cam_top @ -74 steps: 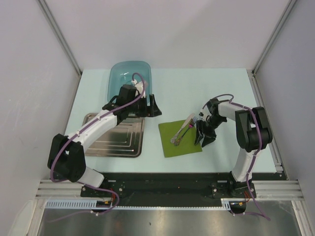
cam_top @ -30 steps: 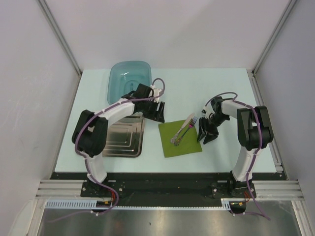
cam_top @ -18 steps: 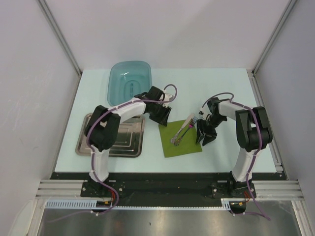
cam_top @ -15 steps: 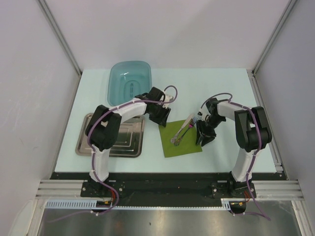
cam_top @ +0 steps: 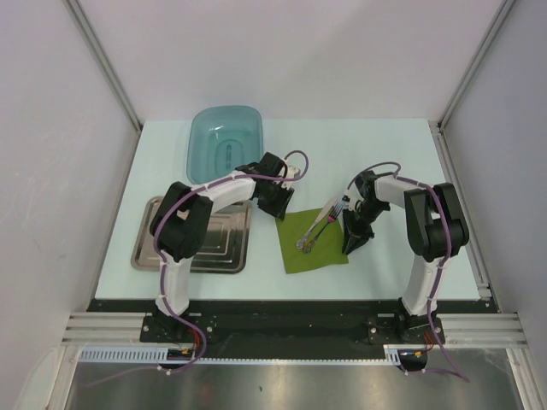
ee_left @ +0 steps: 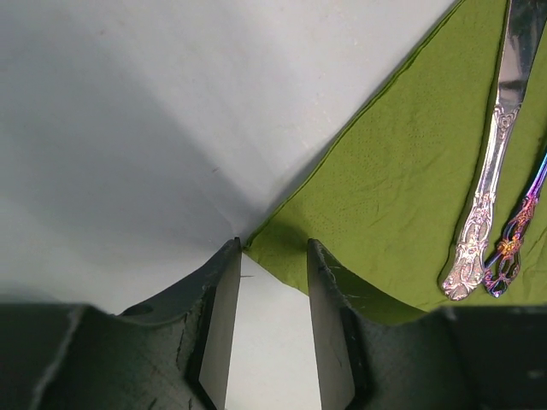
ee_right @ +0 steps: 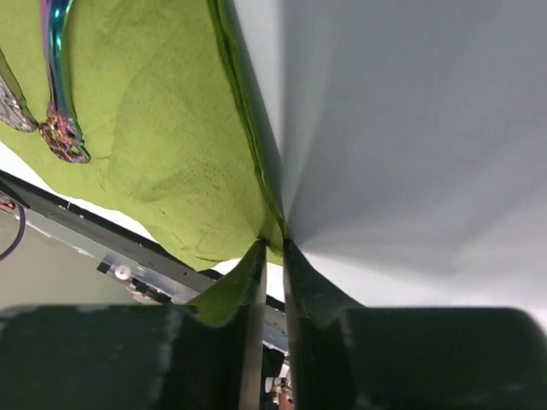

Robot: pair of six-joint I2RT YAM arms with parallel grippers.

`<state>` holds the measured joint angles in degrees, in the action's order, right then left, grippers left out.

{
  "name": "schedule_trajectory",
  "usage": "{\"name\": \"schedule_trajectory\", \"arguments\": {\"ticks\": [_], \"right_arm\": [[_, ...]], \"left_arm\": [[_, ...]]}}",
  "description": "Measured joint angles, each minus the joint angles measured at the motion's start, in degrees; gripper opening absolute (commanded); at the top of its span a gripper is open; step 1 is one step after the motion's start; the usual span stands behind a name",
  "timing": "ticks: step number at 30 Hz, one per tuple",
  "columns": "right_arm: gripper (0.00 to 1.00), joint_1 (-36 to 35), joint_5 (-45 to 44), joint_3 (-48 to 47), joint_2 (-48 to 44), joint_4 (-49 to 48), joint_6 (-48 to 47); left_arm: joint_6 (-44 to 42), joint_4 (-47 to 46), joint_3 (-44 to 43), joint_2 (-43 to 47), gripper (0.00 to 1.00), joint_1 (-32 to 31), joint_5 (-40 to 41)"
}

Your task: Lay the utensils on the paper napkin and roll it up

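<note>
Your right gripper (ee_right: 273, 248) shows jaws pinched together on a right-hand corner of the paper napkin (ee_right: 162, 128). Your left gripper (ee_left: 272, 252) shows jaws apart, with the napkin's far-left corner at the gap between their tips. The utensils (ee_left: 491, 205) lie side by side on the napkin, between both grippers, on the table (cam_top: 385, 154).

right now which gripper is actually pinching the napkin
The right gripper: its fingers pinch the paper napkin at its edge. The left gripper is open beside a corner.
</note>
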<state>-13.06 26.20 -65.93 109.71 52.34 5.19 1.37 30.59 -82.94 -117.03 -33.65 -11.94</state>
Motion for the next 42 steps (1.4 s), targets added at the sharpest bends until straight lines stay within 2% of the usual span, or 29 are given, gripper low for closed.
{"name": "schedule_trajectory", "arguments": {"ticks": [4,13,18,23,25,32,42], "right_arm": [[0.00,-0.3,0.0,-0.3,0.4,-0.1,0.3],[0.00,-0.5,0.4,-0.3,0.5,-0.5,0.3],[0.00,-0.2,1.5,-0.3,0.5,-1.8,0.3],[0.00,0.9,1.9,-0.3,0.3,-2.8,0.4],[0.00,1.6,1.6,-0.3,0.0,-3.5,0.7],[0.00,2.8,-0.5,-0.3,-0.9,-4.7,0.8],[0.00,3.4,-2.6,-0.3,-1.3,-4.4,0.7]], "left_arm": [[0.0,0.0,0.0,0.0,0.42,0.0,0.2],[0.0,-1.8,1.2,0.5,0.43,-0.1,0.0],[0.0,-4.7,5.7,3.5,0.34,-0.1,-0.6],[0.1,-5.6,6.3,4.1,0.27,-0.2,-0.8],[0.1,-6.0,6.4,4.2,0.26,-0.2,-0.9],[0.2,-6.2,6.4,4.2,0.39,-0.2,-0.7],[0.3,-6.3,6.4,4.2,0.43,-0.1,-0.7]]}}
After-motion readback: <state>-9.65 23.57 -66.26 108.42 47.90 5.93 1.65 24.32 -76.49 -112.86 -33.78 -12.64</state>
